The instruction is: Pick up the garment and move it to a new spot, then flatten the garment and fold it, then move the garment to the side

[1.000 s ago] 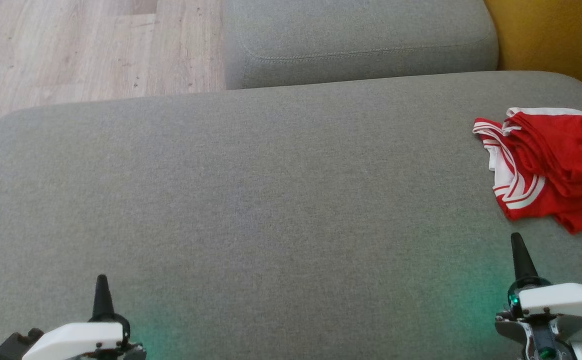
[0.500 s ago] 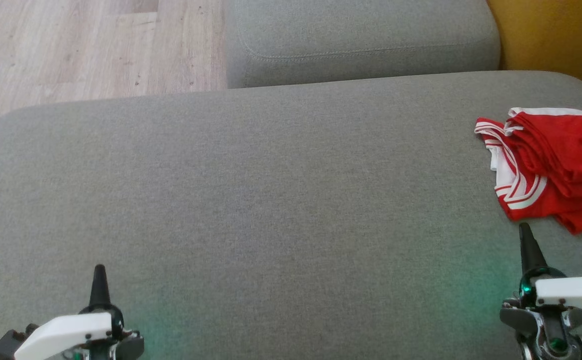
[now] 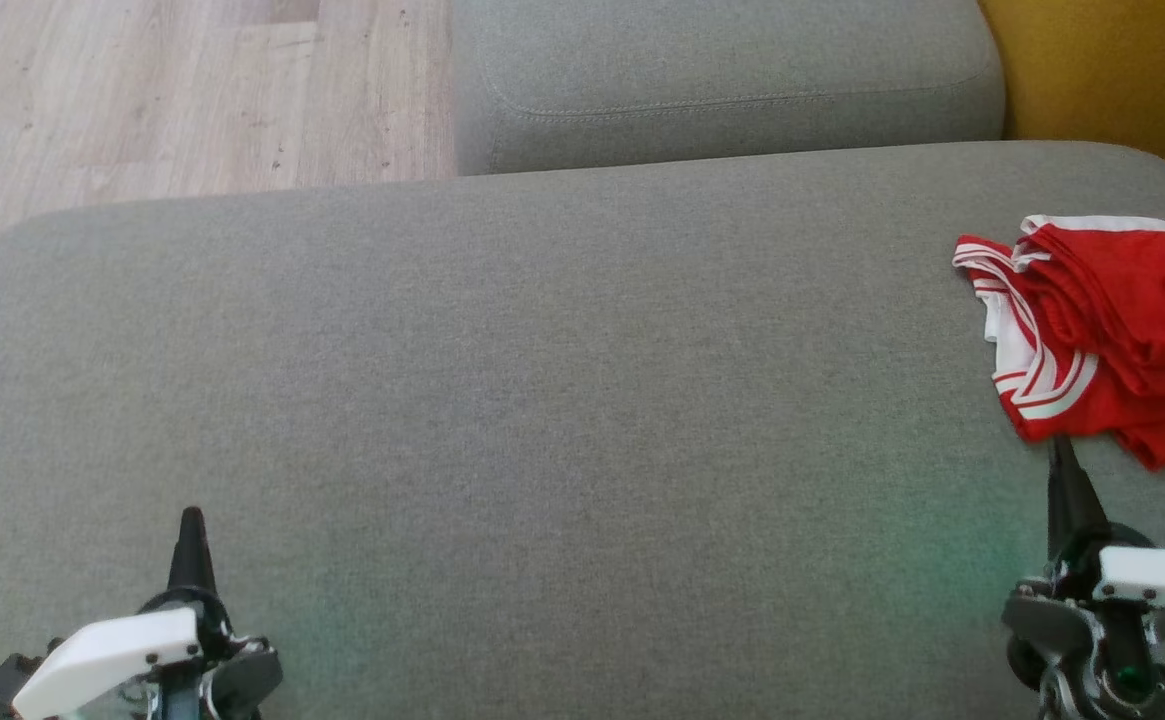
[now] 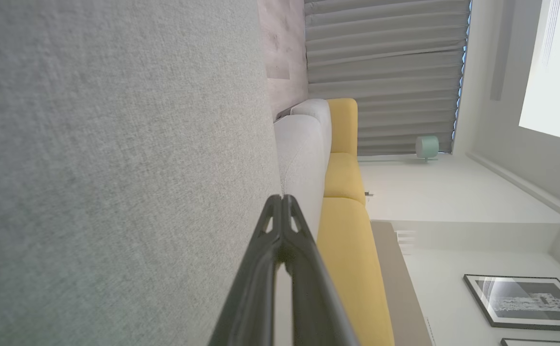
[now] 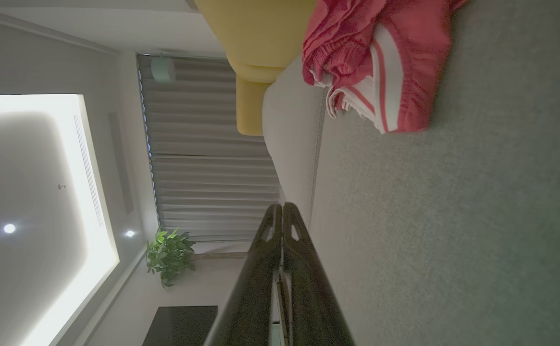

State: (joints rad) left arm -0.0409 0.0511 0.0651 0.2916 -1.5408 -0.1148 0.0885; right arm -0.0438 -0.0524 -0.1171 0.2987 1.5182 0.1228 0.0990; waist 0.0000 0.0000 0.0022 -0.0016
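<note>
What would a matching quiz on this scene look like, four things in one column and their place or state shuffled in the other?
Things:
1. garment
2. left hand
3. right hand
4. floor

Descriptions:
A. pale wood, top left of the head view
B. shut, tip by the garment's near edge
C. folded, red and white, on the right side of the grey cushion
D. shut, over bare grey cushion, lower left

Pairs: 1-C, 2-D, 3-B, 4-A

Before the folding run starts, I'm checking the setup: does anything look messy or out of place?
The red garment lies folded in a loose stack near the grey cushion's right edge, its edges a little uneven. Nothing else stands out.
</note>
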